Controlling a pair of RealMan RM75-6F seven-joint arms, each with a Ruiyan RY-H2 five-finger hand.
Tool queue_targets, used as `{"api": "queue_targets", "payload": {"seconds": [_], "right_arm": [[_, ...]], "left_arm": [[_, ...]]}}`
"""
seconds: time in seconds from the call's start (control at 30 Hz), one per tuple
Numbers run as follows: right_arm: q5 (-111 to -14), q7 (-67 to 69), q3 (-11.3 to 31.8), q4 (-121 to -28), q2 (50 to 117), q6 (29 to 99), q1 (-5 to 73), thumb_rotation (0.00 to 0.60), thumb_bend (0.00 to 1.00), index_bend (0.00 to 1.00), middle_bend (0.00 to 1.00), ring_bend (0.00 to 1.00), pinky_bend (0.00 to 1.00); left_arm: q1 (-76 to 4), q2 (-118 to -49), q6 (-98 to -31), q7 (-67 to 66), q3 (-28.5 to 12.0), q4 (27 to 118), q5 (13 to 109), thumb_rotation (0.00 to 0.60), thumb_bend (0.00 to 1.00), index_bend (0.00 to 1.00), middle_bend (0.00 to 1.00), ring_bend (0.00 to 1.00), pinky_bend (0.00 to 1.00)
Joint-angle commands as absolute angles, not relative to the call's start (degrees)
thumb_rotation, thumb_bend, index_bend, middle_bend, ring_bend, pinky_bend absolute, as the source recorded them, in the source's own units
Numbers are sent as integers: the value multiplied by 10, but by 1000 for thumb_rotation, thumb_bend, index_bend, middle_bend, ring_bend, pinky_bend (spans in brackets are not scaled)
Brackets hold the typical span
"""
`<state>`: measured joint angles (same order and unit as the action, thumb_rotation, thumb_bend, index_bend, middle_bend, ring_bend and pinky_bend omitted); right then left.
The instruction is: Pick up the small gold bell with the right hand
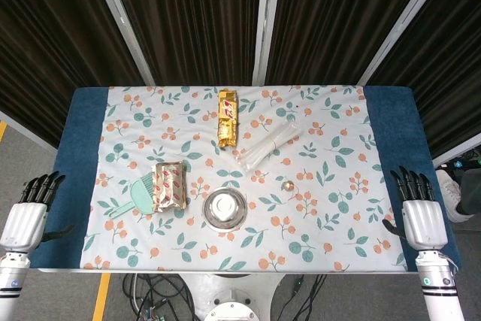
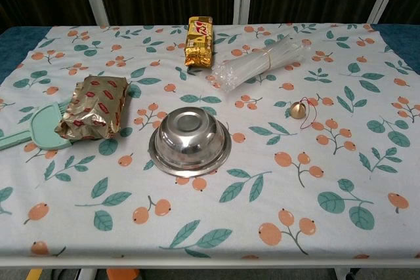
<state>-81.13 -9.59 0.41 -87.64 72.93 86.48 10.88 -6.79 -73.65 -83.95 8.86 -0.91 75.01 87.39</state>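
The small gold bell (image 1: 287, 185) (image 2: 299, 109) stands on the floral tablecloth, right of the upturned steel bowl (image 1: 225, 207) (image 2: 189, 140), with a thin red cord trailing beside it. My right hand (image 1: 418, 205) hangs off the table's right edge, fingers extended and apart, holding nothing, well to the right of the bell. My left hand (image 1: 31, 210) hangs off the left edge in the same way, empty. Neither hand shows in the chest view.
A gold snack packet (image 1: 228, 116) (image 2: 199, 40) lies at the back centre. A clear plastic bundle (image 1: 268, 145) (image 2: 259, 63) lies behind the bell. A crinkled foil packet (image 1: 168, 186) (image 2: 94, 106) rests on a mint-green brush (image 1: 129, 198) (image 2: 29, 129) at the left.
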Motion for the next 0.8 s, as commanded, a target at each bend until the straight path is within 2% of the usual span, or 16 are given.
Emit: {"api": "queue_targets", "payload": {"seconds": [0.03,0.27,0.47,0.6,0.8], "right_arm": [[-834,-81,8,-842,745,889,95,600,0,0,0,0,0],[-832,-99,14,-863,742,859,101,600,0,0,0,0,0],[-816,-152,33,-897,741,799,137,600,0,0,0,0,0],[-798,-217,56,-922,745,747,178,600,0,0,0,0,0],[-745,-286,91,-940,756,632,261,600,5,0,0,0,0]], "left_arm": [[-68,-734,-838,88,-10,754,871,600,21,55,22,0,69],[-70,-732,-836,82,-11,762,873,600,21,55,22,0,69],[-71,-733,-832,88,-8,760,876,600,21,55,22,0,69],[-70,-740,-832,96,-7,751,874,600,21,55,22,0,69],[-70,-741,-831,98,-7,747,874,600,21,55,22,0,69]]}}
